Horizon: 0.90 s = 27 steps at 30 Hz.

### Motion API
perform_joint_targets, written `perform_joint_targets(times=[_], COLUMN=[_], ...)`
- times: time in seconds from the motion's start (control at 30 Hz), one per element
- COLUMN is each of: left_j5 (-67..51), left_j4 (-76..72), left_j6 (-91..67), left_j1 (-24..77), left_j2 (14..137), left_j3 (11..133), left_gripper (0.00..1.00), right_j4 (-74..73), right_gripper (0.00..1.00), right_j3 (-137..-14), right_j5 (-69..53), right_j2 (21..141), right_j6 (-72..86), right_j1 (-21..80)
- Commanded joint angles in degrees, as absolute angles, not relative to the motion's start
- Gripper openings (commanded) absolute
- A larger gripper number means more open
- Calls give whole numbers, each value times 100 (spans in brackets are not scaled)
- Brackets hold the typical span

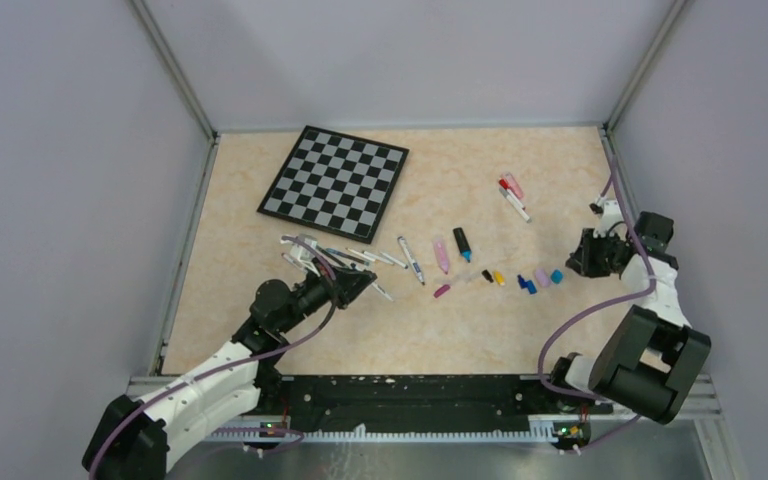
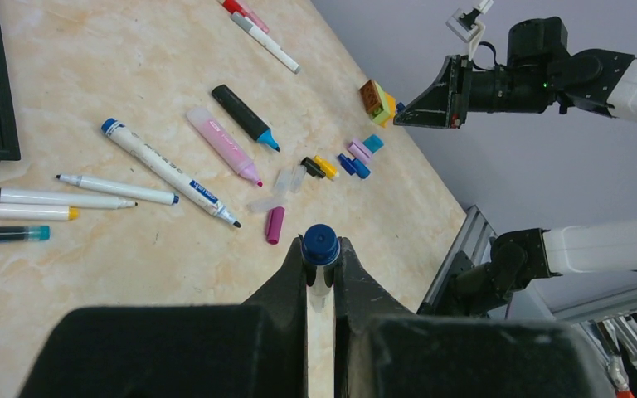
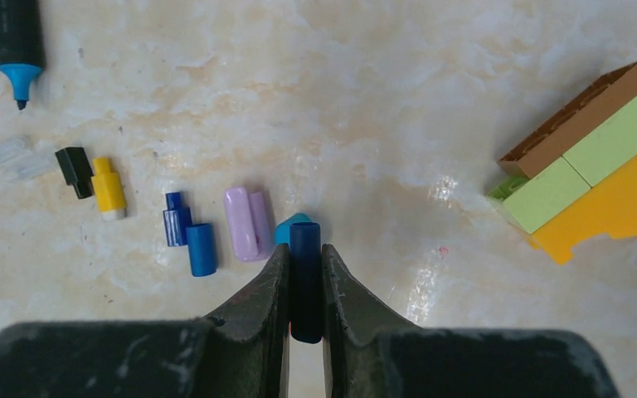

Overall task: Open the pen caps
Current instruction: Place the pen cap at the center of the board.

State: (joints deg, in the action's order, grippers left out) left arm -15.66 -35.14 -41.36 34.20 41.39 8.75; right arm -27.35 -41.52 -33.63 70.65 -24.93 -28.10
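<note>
At the far left corner of the worktop: one chessboard (image 1: 335,183), no part of the job. Keep off it.

Left of centre, just nearward of the board: the pens (image 2: 166,172), a loose scatter, some with tips bare.

Above that scatter's near side: left gripper (image 2: 322,251), pressed together on a white pen (image 2: 321,282) whose blue cap (image 2: 321,240) stands clear of the fingertips. Judged next for uncapping. Hold it firm with the cap end towards the right, so your other arm can pull straight along the barrel.

Right of centre: the pen caps (image 3: 247,224) already off, a row of black, yellow, blue and purple.

At the row's right end: right gripper (image 3: 304,253), pinching a dark blue cap (image 3: 305,311) just beside a teal cap (image 3: 289,228). It is held clear of the worktop. Judged a set-down. Lower gently, release only on contact, and avoid nudging the neighbours.

Toward the right edge: one multi-coloured block (image 3: 605,166), well apart. Leave it.
</note>
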Motion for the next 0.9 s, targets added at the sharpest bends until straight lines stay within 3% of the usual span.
perform_joint_targets(times=[0.0, 0.37, 0.87], left_j5=[-1741, -1767, -2041], left_j4=[-3612, -3540, -3165], left_j6=[-3824, -3852, -4300], left_j1=[3400, 3400, 3394], left_j2=[4098, 4067, 4034], left_j3=[835, 834, 1132], left_gripper=[0, 0, 0], right_j4=[-2689, -2771, -2978], right_gripper=[0, 7, 31], right_j3=[-4342, -4649, -4721], right_j5=[-2931, -2883, -3004], right_j2=[7280, 8197, 8640], right_j6=[-2537, -2594, -2723], right_j1=[-2902, -2973, -2977])
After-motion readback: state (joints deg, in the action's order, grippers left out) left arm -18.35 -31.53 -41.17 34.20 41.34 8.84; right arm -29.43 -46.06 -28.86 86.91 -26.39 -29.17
